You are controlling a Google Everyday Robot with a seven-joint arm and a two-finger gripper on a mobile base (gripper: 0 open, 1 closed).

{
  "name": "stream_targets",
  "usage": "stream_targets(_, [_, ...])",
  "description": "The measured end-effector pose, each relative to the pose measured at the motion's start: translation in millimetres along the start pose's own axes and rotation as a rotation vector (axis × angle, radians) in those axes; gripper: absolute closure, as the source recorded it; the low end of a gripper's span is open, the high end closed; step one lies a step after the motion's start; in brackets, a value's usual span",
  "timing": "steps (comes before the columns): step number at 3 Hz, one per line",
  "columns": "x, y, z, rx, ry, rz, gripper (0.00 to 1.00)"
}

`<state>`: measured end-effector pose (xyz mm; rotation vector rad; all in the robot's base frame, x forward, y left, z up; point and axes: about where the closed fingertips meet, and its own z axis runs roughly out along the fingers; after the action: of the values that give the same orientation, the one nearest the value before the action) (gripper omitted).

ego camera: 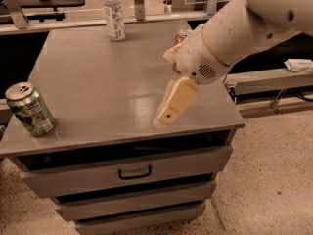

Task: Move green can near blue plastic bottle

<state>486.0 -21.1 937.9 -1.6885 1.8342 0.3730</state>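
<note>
The green can [28, 109] stands upright at the front left corner of the grey cabinet top [98, 77]; it has a silver top and a white label patch. The blue plastic bottle [113, 13], clear with a bluish-white label, stands at the far edge, left of centre. My gripper [172, 104] hangs over the front right part of the top, on the end of the cream arm [234, 33] that reaches in from the right. It is far to the right of the green can and holds nothing that I can see.
An orange-gold can [182, 35] at the back right is mostly hidden behind my arm. The cabinet has drawers [132, 170] below its top. A low shelf [274, 77] runs along the right, and speckled floor [274, 180] lies in front.
</note>
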Motion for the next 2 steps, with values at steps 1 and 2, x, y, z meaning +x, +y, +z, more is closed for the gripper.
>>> stream_targets(1, [-16.4,-1.1,7.1,0.004,-0.042,-0.006,0.00])
stream_targets(2, [-19.8,-0.6,7.9,0.003,-0.052,-0.013,0.00])
